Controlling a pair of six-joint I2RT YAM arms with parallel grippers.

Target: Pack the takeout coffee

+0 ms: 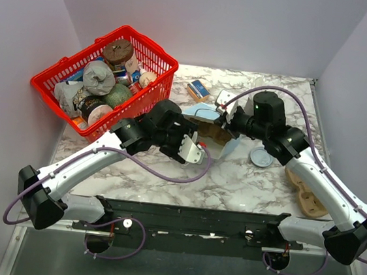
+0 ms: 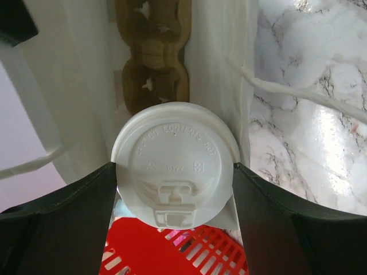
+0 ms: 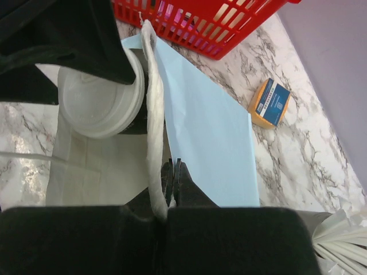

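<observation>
The takeout coffee [image 2: 174, 163] shows its round white lid face-on in the left wrist view, and its dark body is hidden behind the lid. My left gripper [image 2: 175, 172] is shut on it, one black finger pressing each side of the lid. The cup hangs at the mouth of a light blue paper bag [image 3: 200, 114] with a white inside. A brown cardboard cup carrier [image 2: 153, 51] lies inside the bag. My right gripper [image 3: 176, 165] is shut on the bag's white twisted handle [image 3: 152, 103]. From above, the left gripper [image 1: 192, 148] and right gripper [image 1: 223, 120] meet at the bag [image 1: 203, 110].
A red basket [image 1: 149, 101] full of groceries stands at the back left, close to the left arm. An orange and blue box [image 1: 198, 88] lies behind the bag. A loose grey-white lid disc [image 1: 261, 159] and a second cardboard carrier [image 1: 305, 193] lie on the right.
</observation>
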